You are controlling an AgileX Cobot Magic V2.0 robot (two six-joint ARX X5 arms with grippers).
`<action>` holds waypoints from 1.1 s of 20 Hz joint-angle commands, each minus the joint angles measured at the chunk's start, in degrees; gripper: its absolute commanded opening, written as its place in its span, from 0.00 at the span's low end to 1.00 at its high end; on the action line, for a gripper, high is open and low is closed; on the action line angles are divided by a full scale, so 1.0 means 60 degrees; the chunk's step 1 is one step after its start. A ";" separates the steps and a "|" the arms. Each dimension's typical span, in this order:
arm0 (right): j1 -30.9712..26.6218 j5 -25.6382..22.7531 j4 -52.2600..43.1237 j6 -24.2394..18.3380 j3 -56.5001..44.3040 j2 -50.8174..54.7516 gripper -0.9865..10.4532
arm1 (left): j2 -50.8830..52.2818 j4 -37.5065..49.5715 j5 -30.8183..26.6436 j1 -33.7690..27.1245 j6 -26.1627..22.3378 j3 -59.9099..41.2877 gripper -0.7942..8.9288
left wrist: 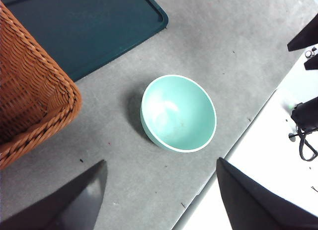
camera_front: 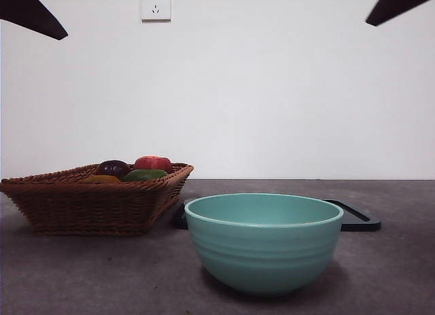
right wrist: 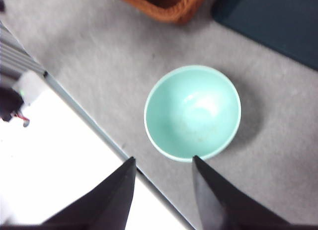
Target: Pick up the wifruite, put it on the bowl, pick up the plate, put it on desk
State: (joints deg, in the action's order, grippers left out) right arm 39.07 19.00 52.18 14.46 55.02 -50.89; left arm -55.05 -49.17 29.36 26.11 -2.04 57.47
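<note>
On the desk [camera_front: 401, 260]: one bowl [camera_front: 264, 241] | one basket [camera_front: 88, 203] | both tools spread, empty

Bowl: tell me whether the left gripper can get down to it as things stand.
Probably yes. The bowl stands alone on bare desk, apart from the basket and tray, and the left gripper hangs open above it.

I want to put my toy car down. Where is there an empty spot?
Bare desk lies beside the bowl, and in front of the basket. Behind the bowl it is crowded: the dark tray and the basket sit close together.
</note>
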 commanded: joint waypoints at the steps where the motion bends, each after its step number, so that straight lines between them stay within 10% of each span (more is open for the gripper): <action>1: 0.0095 0.0015 -0.0080 -0.0255 0.0142 -0.0051 0.25 | -0.0055 0.0018 0.0047 0.0047 -0.0084 0.0164 0.43; 11: 0.0095 0.0015 -0.0117 -0.0273 0.0142 -0.0051 0.25 | -0.0055 -0.0095 0.0047 0.0047 -0.0084 0.0164 0.42; 15: 0.0095 0.0015 -0.0117 -0.0324 0.0142 -0.0051 0.10 | -0.0055 -0.0095 0.0047 0.0047 -0.0084 0.0164 0.09; 22: 0.0095 0.0015 -0.0179 -0.0342 0.0142 -0.0047 0.09 | -0.0055 -0.0084 0.0044 0.0044 -0.0084 0.0164 0.09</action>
State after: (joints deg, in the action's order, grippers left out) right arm 39.07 19.09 51.66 13.23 55.02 -50.89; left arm -55.05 -50.00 29.36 26.11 -2.07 57.47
